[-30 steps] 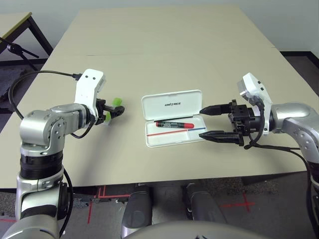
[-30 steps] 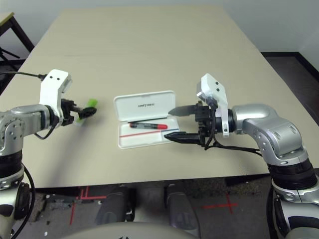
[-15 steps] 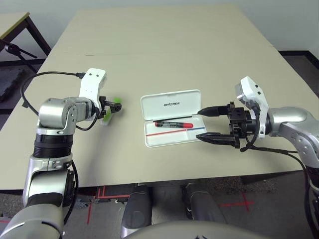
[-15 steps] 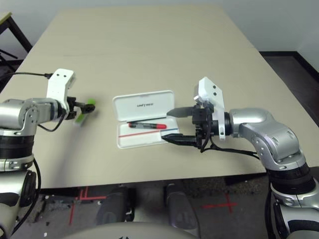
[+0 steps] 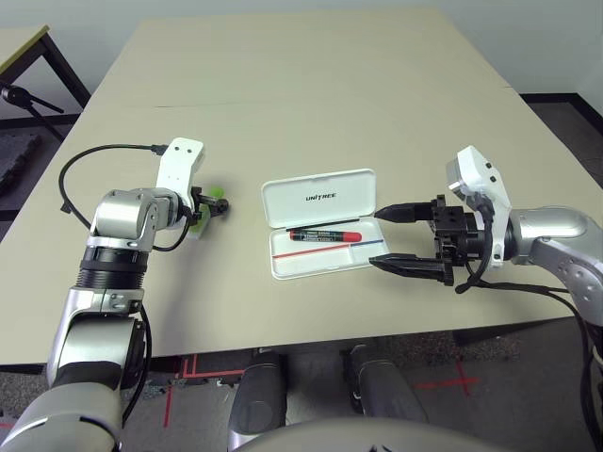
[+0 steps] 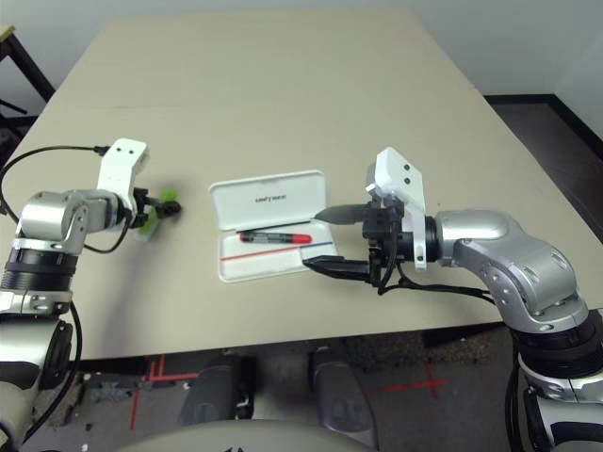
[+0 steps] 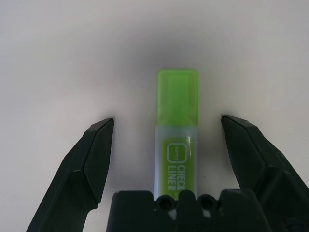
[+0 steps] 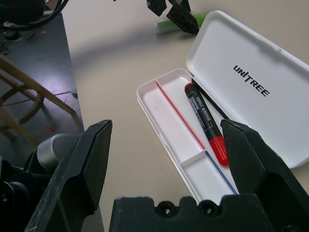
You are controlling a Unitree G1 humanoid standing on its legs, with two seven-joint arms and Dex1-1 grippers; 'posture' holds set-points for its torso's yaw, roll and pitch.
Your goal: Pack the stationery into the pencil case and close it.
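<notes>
The white pencil case lies open mid-table, its "UNITREE" lid laid flat behind the tray. In the tray rests a black marker with a red cap, also seen as the marker. A lime-green highlighter lies on the table left of the case. My left gripper is open around it, and its fingers stand clear of the barrel on both sides. At the case's right end my right gripper is open and holds nothing.
The beige table stretches wide behind the case. A black cable loops off my left wrist near the table's left edge. Beyond that edge stand a dark stand and a wooden chair.
My left elbow has swung in and the forearm has turned, while its gripper stays open around the highlighter. The right gripper keeps its place beside the case. The camera has shifted a little.
</notes>
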